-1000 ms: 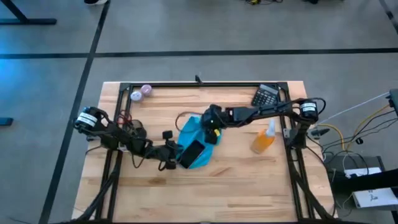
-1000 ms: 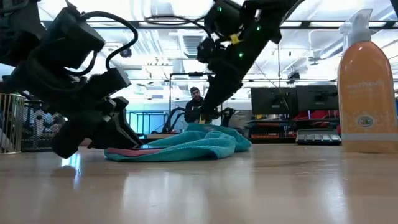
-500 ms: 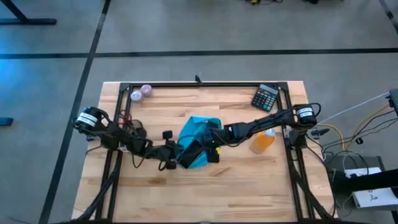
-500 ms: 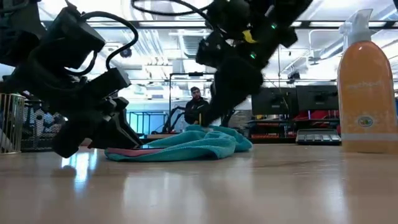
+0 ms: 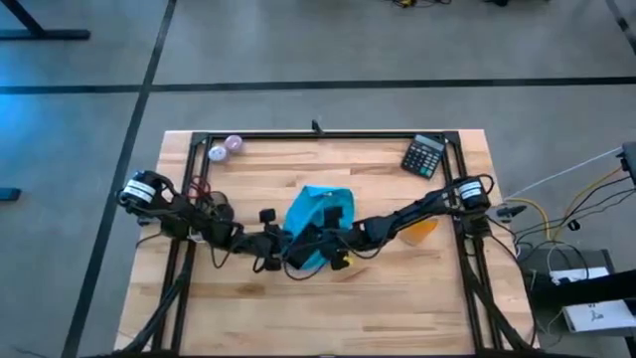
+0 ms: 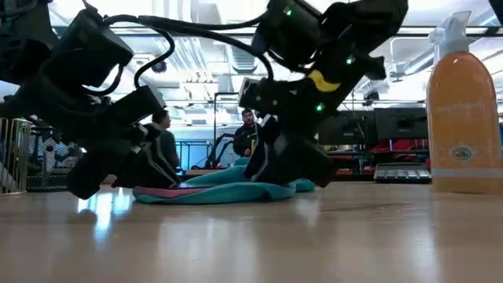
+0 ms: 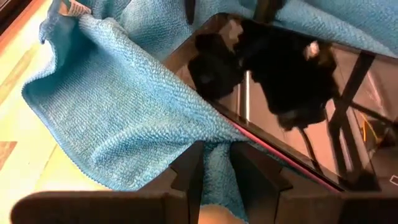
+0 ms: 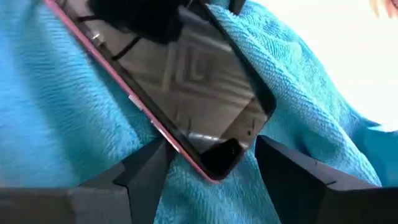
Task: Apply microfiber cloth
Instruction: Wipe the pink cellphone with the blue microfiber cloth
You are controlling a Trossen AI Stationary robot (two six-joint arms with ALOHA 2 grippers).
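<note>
The microfiber cloth [image 5: 320,211] lies rumpled near the middle of the table [image 5: 397,298], with a black phone [image 7: 292,106] (pink-edged) resting on it. The left hand [image 7: 214,165] pinches a fold of the cloth beside the phone. The right hand [image 8: 211,171] is spread wide, straddling the phone's corner from the opposite side.

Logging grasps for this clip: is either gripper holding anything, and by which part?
The left gripper pinches a fold at the edge of the microfiber cloth, beside the phone. The right gripper is open astride the phone's corner, holding nothing.
</note>
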